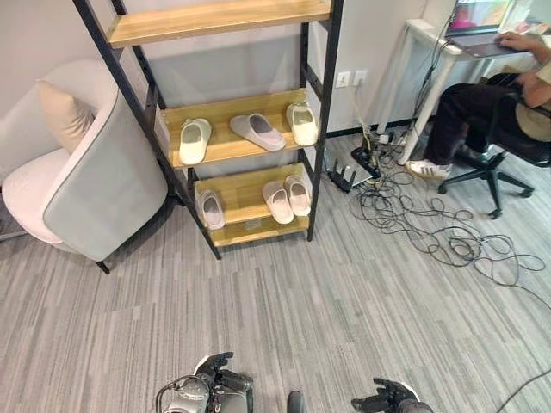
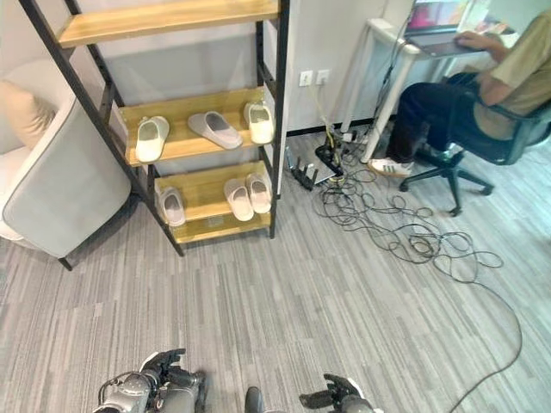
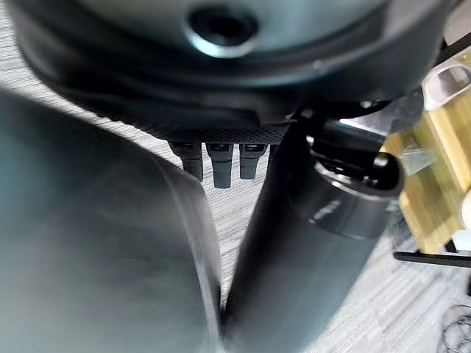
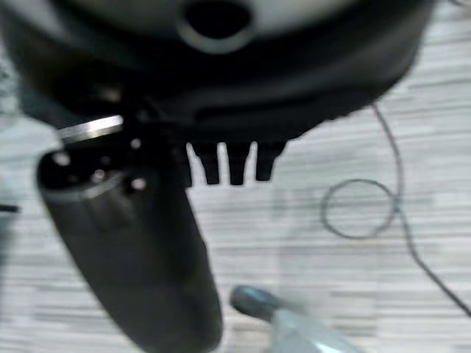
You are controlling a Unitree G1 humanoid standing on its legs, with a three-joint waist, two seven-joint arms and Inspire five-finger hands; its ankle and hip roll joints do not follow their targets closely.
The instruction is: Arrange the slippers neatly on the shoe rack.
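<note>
We see smooth pale slippers (image 1: 257,131) lying mostly toes-forward on the wooden shoe rack (image 1: 225,146); left hand (image 1: 215,368) and right hand (image 1: 383,397) hang empty, fingers relaxed.

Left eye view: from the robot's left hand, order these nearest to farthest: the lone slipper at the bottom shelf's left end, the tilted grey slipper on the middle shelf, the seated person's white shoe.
From the left hand:
1. Lone slipper, bottom shelf, left end.
2. Tilted grey slipper, middle shelf, centre.
3. Person's white shoe, far right by the desk.

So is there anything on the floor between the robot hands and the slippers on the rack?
Nothing visible. Bare grey floor lies between the left robot hand, the right robot hand and the shoe rack. The armchair and loose cables sit off to the sides.
</note>
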